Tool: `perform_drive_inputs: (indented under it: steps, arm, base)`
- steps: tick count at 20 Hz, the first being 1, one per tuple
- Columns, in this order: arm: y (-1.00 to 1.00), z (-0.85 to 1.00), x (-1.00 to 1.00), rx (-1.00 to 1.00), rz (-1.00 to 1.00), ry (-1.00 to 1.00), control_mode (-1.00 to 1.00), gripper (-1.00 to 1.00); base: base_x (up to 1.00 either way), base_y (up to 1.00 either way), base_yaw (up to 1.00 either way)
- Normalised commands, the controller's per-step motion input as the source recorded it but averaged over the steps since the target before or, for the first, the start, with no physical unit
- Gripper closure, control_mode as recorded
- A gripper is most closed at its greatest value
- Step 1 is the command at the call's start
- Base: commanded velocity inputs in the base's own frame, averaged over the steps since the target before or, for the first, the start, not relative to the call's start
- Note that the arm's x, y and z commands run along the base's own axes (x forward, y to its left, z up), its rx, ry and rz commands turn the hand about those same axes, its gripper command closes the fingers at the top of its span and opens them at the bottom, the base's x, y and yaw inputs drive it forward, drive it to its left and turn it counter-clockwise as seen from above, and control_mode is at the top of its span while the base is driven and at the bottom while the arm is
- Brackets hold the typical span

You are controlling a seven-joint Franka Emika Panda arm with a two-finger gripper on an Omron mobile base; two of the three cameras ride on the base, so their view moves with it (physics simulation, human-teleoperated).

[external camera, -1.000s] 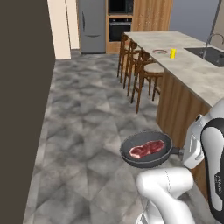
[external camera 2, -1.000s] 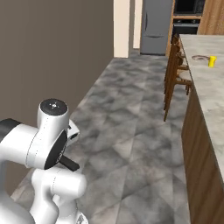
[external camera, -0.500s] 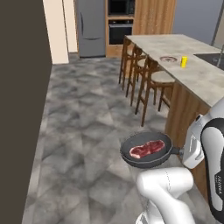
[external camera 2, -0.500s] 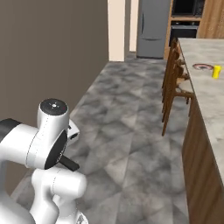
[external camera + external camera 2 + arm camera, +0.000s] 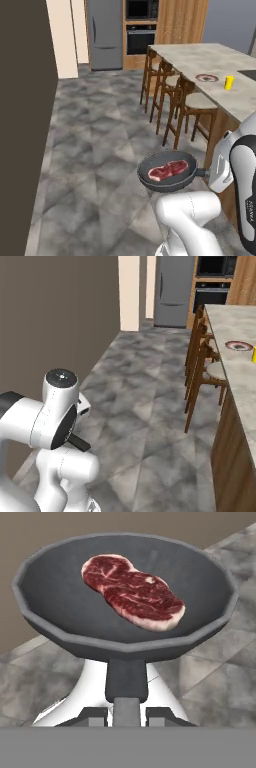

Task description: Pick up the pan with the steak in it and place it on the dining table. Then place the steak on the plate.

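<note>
Jaws clamped on the handle of the pan (image 5: 125, 612), gripper (image 5: 126, 714) low beside the robot's body. Carried level above the floor, steak (image 5: 132, 592) lying flat inside. Handle running straight back toward the jaws. Well apart ahead and right: dining table (image 5: 200, 62), plate (image 5: 206, 78) on top.

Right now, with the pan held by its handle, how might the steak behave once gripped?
The steak lies loose and flat in the pan, so it may slide. Thin raw meat probably droops. Its glossy surface looks slippery.
</note>
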Motion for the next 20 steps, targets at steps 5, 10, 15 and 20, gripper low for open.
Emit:
perform_drive_inputs:
  steps: [5,10,15,20]
  arm:
    - [0.00,0.00,0.00,0.00,0.00,0.00,1.00,1.00]
    - [0.00,0.00,0.00,0.00,0.00,0.00,1.00,1.00]
    - [0.00,0.00,0.00,0.00,0.00,0.00,1.00,1.00]
    - [0.00,0.00,0.00,0.00,0.00,0.00,1.00,1.00]
  base:
    - [1.00,0.11,-0.01]
    - [1.00,0.10,-0.01]
    - [1.00,0.10,-0.01]
    - [1.00,0.11,-0.01]
